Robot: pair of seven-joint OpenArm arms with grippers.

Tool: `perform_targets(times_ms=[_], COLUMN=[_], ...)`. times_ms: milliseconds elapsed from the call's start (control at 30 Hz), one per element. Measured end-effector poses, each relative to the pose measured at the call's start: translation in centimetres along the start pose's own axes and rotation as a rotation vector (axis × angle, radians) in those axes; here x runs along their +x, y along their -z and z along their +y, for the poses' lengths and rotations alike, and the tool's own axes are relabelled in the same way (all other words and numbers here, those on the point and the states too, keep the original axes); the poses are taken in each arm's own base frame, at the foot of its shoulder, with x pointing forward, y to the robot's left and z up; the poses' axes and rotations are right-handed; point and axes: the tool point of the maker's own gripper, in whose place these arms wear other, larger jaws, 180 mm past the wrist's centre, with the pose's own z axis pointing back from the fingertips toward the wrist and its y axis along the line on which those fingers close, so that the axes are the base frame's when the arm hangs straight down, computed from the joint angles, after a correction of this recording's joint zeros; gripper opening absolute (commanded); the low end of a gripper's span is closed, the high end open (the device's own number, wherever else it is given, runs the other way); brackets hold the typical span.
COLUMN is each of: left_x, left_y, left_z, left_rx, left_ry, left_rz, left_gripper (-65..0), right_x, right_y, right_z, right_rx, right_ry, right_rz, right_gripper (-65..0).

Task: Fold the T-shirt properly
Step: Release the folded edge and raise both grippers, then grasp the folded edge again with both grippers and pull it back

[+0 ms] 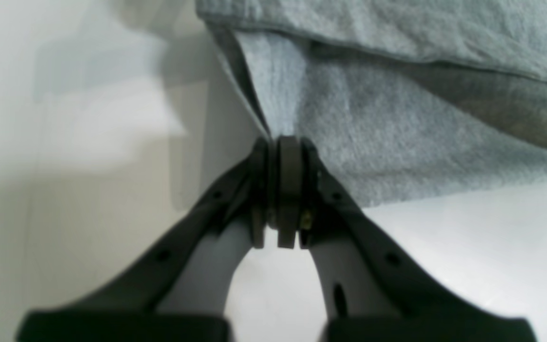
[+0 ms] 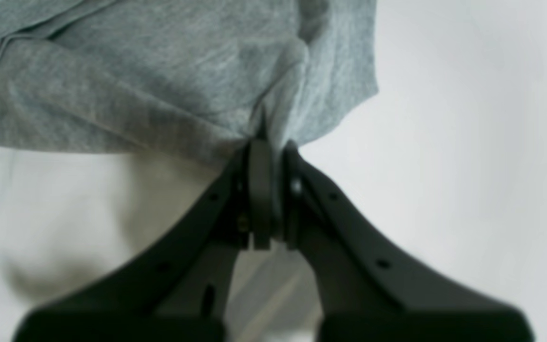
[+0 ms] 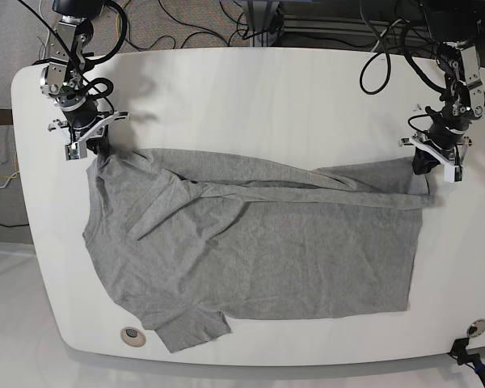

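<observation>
Both pincers are clamped on the T-shirt (image 3: pixel 250 242). The left pincer (image 1: pixel 283 142) has its jaws pressed together on a corner of the grey cloth, with folded layers rising away from the tips. The right pincer (image 2: pixel 268 142) is likewise closed tight on a bunched edge of the cloth.

From the base view, the shirt lies spread across most of the white table (image 3: pixel 267 89), with the right pincer (image 3: pixel 89 145) at its far corner on that view's left and the left pincer (image 3: pixel 428 166) at its far corner on that view's right. A narrow band along the far edge lies doubled over, forming a long ridge between the two arms. One sleeve sticks out at the near edge, and the body is wrinkled but mostly flat.

By my reading, the fold is only at its start: both corners are gripped, yet no tidy fold is made. Sleeves, sides and the final halving all look left to do.
</observation>
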Motion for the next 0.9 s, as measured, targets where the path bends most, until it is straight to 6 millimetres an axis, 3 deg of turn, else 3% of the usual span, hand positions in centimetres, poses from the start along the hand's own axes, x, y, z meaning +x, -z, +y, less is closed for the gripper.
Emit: perform_targets(times_ms=[133,267,800,900], left_x=[-0.3,-1.8,-6.0,-7.0], left_y=[-0.1,-1.5,-7.9,-9.9], left_z=[0.2,0.8,4.0,5.2], left_rx=[0.003,-0.002,0.036,0.023], left_ry=[0.002,0.023,0.177,0.187], left_rz=[0.007,0.038,0.173,0.205], left_gripper=[-65.0,-65.0,-65.0,-65.0], right_x=[-0.1,-0.3,-5.5,-6.2], right_y=[0.0,-0.5,-7.2,-8.2], right_z=[0.0,0.2,2.9,3.3], right_rx=[0.000,0.002,0.046,0.053], right_ry=[0.000,-0.014,-0.110,-0.116], right_rz=[0.001,0.005,0.118,0.129], right_gripper=[-65.0,-65.0,-65.0,-65.0])
